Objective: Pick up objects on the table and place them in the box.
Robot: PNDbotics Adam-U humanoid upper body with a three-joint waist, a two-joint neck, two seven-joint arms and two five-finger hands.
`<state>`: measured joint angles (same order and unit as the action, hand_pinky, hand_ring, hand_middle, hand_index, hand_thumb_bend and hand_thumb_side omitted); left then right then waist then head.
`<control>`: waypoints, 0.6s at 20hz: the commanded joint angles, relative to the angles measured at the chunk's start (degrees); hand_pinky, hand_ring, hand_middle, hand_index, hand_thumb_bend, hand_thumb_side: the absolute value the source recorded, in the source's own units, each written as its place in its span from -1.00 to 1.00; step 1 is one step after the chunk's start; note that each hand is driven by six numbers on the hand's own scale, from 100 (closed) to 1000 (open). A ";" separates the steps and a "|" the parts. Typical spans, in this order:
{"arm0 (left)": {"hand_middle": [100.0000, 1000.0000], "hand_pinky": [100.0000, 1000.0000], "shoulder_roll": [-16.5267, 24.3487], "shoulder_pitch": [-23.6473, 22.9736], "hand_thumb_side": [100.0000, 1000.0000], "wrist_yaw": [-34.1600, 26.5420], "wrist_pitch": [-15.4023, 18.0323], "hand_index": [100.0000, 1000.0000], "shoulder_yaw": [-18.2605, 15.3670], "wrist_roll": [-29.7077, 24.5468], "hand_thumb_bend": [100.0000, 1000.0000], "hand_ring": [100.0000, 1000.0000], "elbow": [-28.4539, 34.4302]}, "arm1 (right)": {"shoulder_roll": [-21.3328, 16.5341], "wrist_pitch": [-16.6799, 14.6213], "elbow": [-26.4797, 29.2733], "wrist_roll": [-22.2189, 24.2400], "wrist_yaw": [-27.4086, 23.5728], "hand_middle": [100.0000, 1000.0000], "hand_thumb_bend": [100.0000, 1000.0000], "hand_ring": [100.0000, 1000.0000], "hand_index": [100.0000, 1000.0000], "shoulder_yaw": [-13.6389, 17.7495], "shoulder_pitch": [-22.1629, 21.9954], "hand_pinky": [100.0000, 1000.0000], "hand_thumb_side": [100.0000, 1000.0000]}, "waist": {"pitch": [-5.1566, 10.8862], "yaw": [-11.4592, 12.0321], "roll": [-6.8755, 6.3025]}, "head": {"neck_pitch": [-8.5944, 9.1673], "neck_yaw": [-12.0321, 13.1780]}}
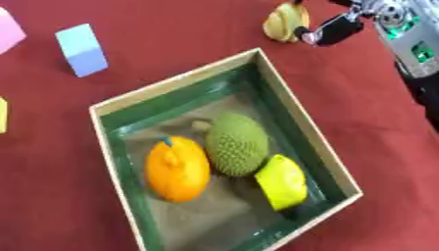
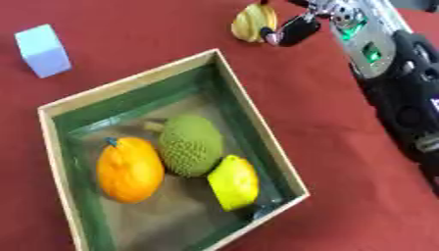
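Three fruits, one croissant, one box, three blocks

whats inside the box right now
Inside the box lie an orange fruit, a green bumpy fruit and a yellow lemon, side by side. The floor beneath them is covered.

A box is set askew at the middle of the bench. Three fruits are held in it: one at its left, another in the middle, the third at its right. Behind the box, towards the bench's far edge, a croissant is met by the right robot hand. A block lies far left.
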<state>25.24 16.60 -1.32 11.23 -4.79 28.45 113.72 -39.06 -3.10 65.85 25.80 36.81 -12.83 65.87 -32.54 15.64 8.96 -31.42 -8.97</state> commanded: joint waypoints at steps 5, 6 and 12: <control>0.22 0.46 1.32 0.52 0.26 -0.23 0.32 0.54 -0.20 0.01 -0.96 0.29 0.87 | -0.56 -0.31 -0.27 -0.75 1.08 0.11 -0.68 0.61 0.46 0.83 1.07 0.68 -1.00 | 1.20 0.05 -0.37 | 0.50 -0.24; 0.22 0.46 1.30 0.62 0.26 -0.23 0.31 0.54 -0.18 -0.02 -0.96 0.29 0.87 | -0.52 -0.30 -0.18 -1.17 1.08 0.05 -0.65 0.58 0.41 0.79 1.09 0.67 -1.00 | 1.21 0.07 -0.36 | 0.57 -0.28; 0.22 0.46 1.19 0.62 0.25 -0.19 0.29 0.54 -0.31 0.00 -0.96 0.29 0.87 | -0.16 0.53 -0.38 -6.31 1.41 -0.19 -0.76 0.39 0.18 0.81 0.98 0.58 -1.00 | 1.48 0.35 -0.41 | 0.34 -0.52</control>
<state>25.24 17.07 -1.34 11.40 -4.80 28.43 113.72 -38.12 -2.71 65.08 20.59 38.11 -12.55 66.00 -32.59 15.97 8.99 -31.29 -9.26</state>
